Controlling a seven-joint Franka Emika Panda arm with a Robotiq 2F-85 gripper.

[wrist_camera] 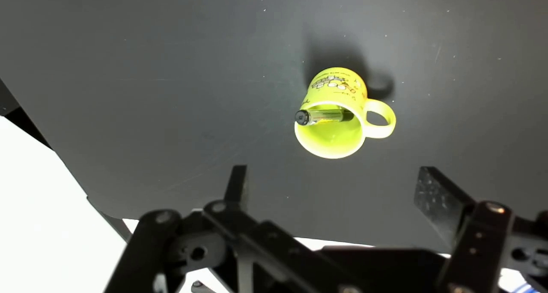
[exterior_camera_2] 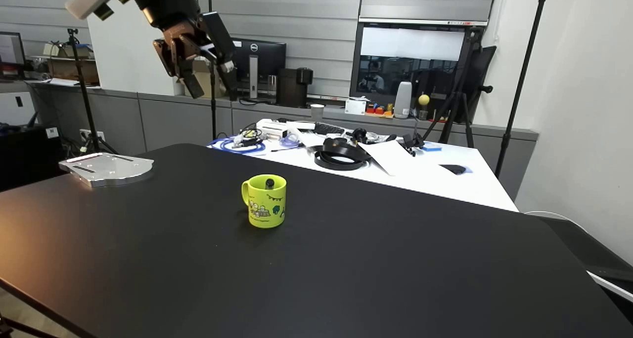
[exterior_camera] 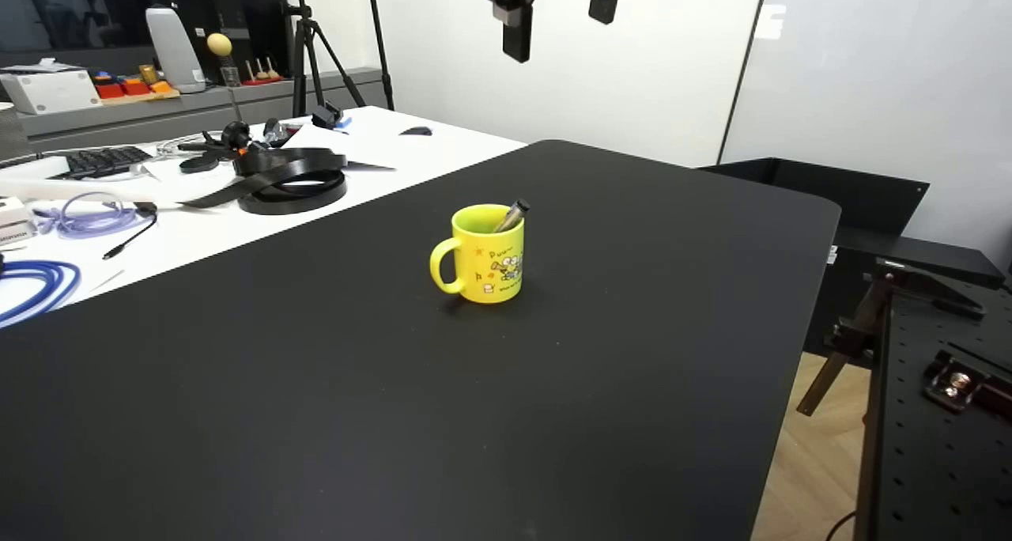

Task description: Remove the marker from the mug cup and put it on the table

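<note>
Empty fingers [wrist_camera: 434, 201], spread wide presumably to straddle the marker [wrist_camera: 326, 115], hang high and well apart from the mug [exterior_camera: 484, 260], which stands upright on the table [exterior_camera_2: 376, 264] and whose side apparently props the marker leaning inside, one end jutting out.

1. Behind the pincer [exterior_camera: 560, 39] in an exterior view: a white wall [exterior_camera: 656, 98], dark-seamed.
2. Below the pincer, picture-left: a white desk [exterior_camera: 447, 149].
3. Below the pincer, picture-right: pale wood-look floor [exterior_camera: 818, 450].
4. In an exterior view, picture-right of the pincer: a dark window [exterior_camera_2: 403, 68], white at the top.
</note>
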